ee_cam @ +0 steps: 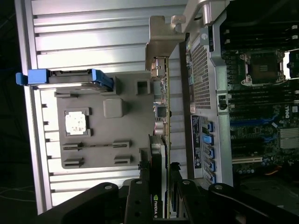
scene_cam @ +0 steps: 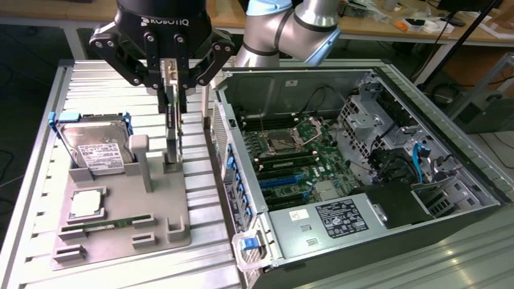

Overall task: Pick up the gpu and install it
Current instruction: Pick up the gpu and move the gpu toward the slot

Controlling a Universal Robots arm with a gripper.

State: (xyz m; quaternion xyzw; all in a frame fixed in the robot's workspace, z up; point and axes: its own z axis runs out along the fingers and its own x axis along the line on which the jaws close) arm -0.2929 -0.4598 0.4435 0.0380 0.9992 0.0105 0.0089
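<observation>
Exterior view: the gripper (scene_cam: 172, 83), jaws partly closed, pinches the top edge of the gpu (scene_cam: 171, 129), which hangs at its 6 o'clock, long axis vertical, lower end by the grey holder (scene_cam: 120, 238), with the open computer case (scene_cam: 281, 90) at 3 o'clock.

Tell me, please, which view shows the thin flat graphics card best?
The wrist view: the thin tan-green graphics card runs its full length, silver bracket to black cooler. The exterior view gives a narrow edge under the black gripper.

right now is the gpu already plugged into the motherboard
No, the gpu stands on edge over the gray holder tray, outside the computer case, with the tool clamped on its top.
</observation>
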